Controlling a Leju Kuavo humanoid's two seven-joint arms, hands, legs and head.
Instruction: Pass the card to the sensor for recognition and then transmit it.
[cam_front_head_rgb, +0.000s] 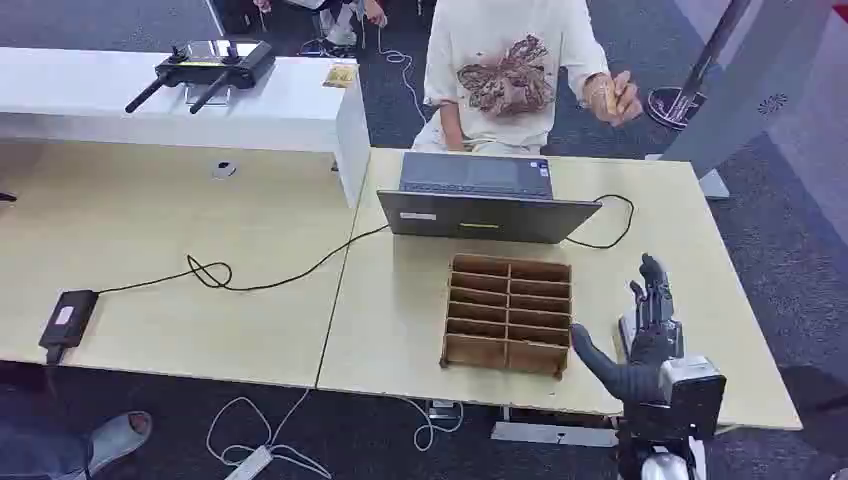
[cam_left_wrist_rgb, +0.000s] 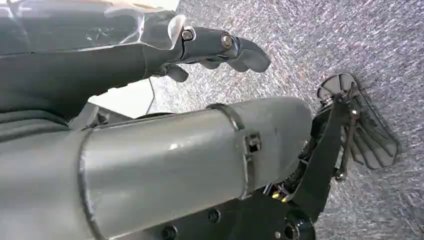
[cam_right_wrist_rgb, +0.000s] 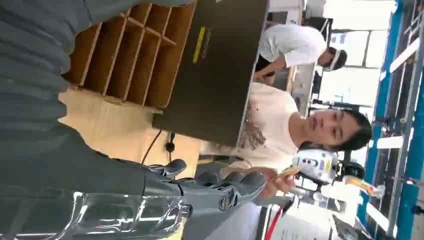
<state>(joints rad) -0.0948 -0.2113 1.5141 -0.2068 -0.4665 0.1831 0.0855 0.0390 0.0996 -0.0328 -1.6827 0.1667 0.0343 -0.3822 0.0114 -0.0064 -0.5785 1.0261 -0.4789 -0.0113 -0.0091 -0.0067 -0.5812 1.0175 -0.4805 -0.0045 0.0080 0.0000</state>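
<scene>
A person in a white printed shirt (cam_front_head_rgb: 505, 70) sits behind the table and holds a small tan card (cam_front_head_rgb: 608, 95) up in one hand. In the right wrist view that card (cam_right_wrist_rgb: 290, 172) shows just beyond my fingertips (cam_right_wrist_rgb: 250, 182), apart from them. My right hand (cam_front_head_rgb: 648, 335) is raised over the table's right front part, to the right of the wooden slotted box (cam_front_head_rgb: 510, 315), with its fingers spread and nothing in them. My left hand (cam_left_wrist_rgb: 220, 47) hangs over the grey carpet, its fingers loosely extended and holding nothing.
An open laptop (cam_front_head_rgb: 480, 200) stands behind the box, its lid back (cam_right_wrist_rgb: 220, 75) facing me. A cable runs left from it to a black brick (cam_front_head_rgb: 66, 320). On the white shelf (cam_front_head_rgb: 280, 110) lie a remote controller (cam_front_head_rgb: 205, 62) and another small card (cam_front_head_rgb: 340, 75).
</scene>
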